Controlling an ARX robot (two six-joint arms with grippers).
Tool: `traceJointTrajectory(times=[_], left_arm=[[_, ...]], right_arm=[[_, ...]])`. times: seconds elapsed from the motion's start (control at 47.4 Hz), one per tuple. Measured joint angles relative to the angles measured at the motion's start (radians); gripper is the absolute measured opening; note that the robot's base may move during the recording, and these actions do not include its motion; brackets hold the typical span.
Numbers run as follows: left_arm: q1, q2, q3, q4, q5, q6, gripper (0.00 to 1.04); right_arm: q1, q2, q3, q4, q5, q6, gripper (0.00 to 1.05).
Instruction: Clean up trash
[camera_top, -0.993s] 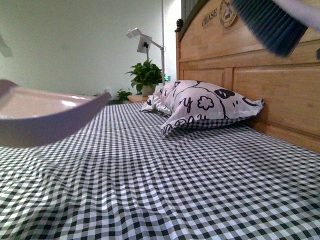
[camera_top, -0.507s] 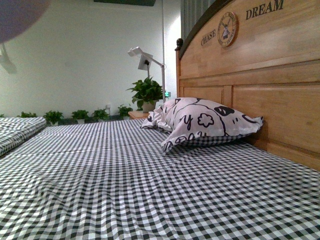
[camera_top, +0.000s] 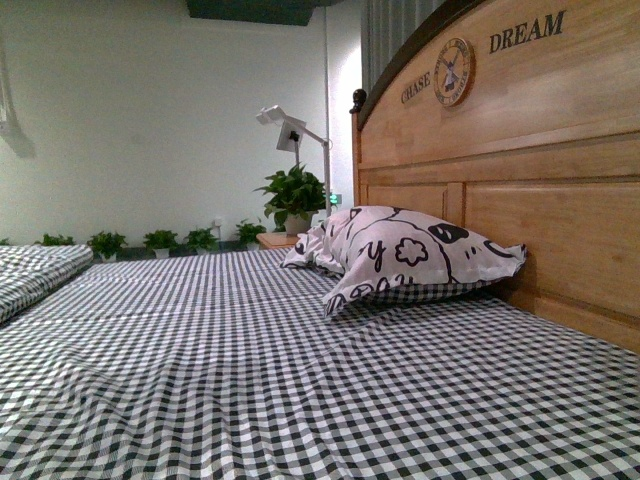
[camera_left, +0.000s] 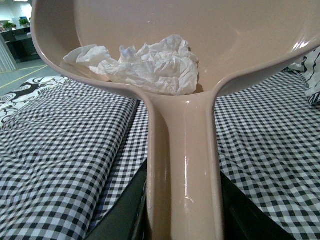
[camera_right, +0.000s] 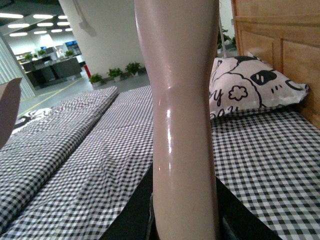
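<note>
Left gripper (camera_left: 182, 220) clamps the dustpan (camera_left: 182, 150) handle, trash (camera_left: 145, 65) resting in its pan above the checkered bed (camera_left: 60, 165); right gripper's grip indeterminate.

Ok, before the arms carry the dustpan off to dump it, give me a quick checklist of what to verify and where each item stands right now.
1. Crumpled paper wad lies inside the dustpan: ok.
2. Wad sits back near where the dustpan handle joins, not at the open lip: ok.
3. Left pincer's hold on that handle: cannot tell, the jaws are hidden under it.
4. Right pincer's hold on the broom handle: cannot tell, same reason.
5. Checkered bedsheet free of trash in the front view: ok.
6. Pillow rests against the headboard, away from the dustpan: ok.
</note>
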Motion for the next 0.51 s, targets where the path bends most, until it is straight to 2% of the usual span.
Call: traceJointTrajectory(times=[0.211, 0.507], left_arm=[[0.01, -0.059, -0.068, -0.008, 0.009, -0.057, 0.27], [0.012, -0.062, -0.069, -0.008, 0.011, -0.069, 0.27]], right_arm=[[-0.063, -0.014, -0.016, -0.029, 0.011, 0.004, 0.19], [-0.069, -0.018, -0.017, -0.032, 0.017, 0.004, 0.19]])
